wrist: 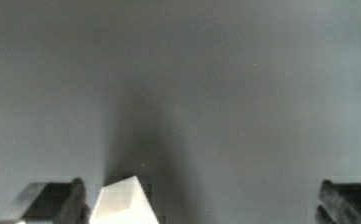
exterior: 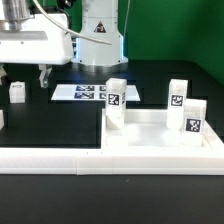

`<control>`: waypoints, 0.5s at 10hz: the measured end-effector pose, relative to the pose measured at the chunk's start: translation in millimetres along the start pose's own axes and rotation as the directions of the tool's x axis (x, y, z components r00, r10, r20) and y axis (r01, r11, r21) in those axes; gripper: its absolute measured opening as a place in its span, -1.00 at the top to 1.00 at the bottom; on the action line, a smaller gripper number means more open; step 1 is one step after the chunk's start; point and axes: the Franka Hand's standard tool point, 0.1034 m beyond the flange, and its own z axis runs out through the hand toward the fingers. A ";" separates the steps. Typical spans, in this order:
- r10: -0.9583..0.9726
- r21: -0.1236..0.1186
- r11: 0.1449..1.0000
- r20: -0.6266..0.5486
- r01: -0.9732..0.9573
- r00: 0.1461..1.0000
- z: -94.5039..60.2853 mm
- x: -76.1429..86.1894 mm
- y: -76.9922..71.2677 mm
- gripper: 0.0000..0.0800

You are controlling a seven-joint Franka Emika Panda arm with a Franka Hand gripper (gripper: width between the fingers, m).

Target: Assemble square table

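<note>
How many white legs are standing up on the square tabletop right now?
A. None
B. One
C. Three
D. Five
C: in the exterior view three tagged legs stand on the square table top, one at its far corner toward the view's left and two on the view's right.

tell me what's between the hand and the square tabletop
In the exterior view, the marker board lies between the hand and the tabletop; otherwise bare black table.
</note>
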 end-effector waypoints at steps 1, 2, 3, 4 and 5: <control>0.000 0.000 1.000 0.000 0.000 1.000 0.1 0.0 0.0 -0.62; -0.002 0.000 1.000 0.003 0.002 1.000 1.2 -1.7 1.6 -0.62; -0.017 0.003 1.000 0.033 0.017 0.999 10.0 -17.7 13.4 -0.62; -0.054 0.010 0.999 0.075 0.053 0.996 19.2 -38.9 32.1 -0.62; -0.057 0.013 0.998 0.107 0.056 0.993 24.3 -52.0 52.3 -0.62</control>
